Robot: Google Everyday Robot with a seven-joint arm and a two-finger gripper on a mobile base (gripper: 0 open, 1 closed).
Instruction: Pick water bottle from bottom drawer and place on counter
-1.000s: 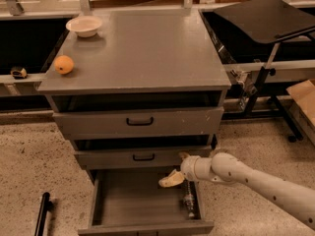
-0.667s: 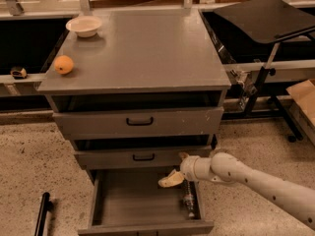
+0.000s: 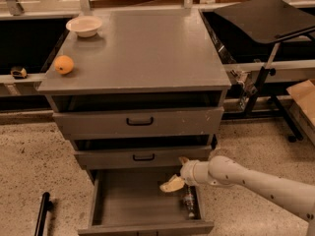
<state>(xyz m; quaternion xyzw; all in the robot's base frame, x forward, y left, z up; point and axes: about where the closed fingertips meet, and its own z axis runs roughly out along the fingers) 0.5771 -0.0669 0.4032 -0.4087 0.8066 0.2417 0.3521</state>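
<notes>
The bottom drawer point(image 3: 128, 195) is pulled open below two shut drawers with black handles. The clear water bottle point(image 3: 189, 201) lies inside it against the right wall. My gripper point(image 3: 175, 173) hovers over the drawer's right part, just above and left of the bottle, not touching it. Its pale fingers point(image 3: 171, 185) are spread apart and hold nothing. The grey counter point(image 3: 147, 48) forms the cabinet top.
An orange fruit point(image 3: 64, 64) and a white bowl point(image 3: 84, 26) sit on the counter's left side. A black tilted tray on a stand point(image 3: 266, 16) is at the right. A black bar point(image 3: 42, 215) lies on the floor at the left.
</notes>
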